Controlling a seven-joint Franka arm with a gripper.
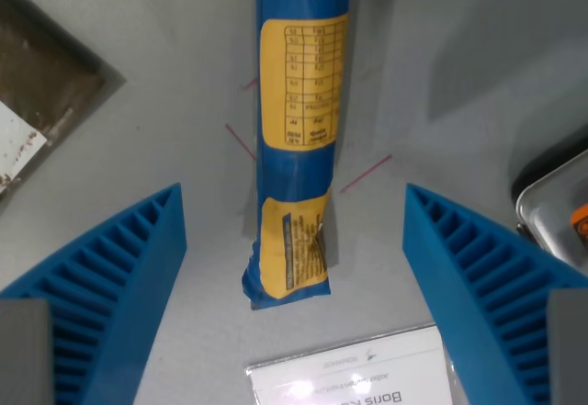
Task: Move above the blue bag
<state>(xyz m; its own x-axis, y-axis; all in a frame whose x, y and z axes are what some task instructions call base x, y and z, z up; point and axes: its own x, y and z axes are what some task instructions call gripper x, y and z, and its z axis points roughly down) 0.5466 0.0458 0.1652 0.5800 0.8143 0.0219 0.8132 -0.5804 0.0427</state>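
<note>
The blue bag with yellow printed labels lies lengthwise on the grey table, running from the top edge of the wrist view down to the middle. My gripper is open above it. Its two blue ribbed fingers stand wide apart at the wrist view's left and right, with the bag's near end between them. The gripper holds nothing and sits clear above the bag.
A white printed card lies on the table near the bottom edge. A dark mat with a white scrap is at the upper left. A metal container is at the right edge. Thin red marks are drawn beside the bag.
</note>
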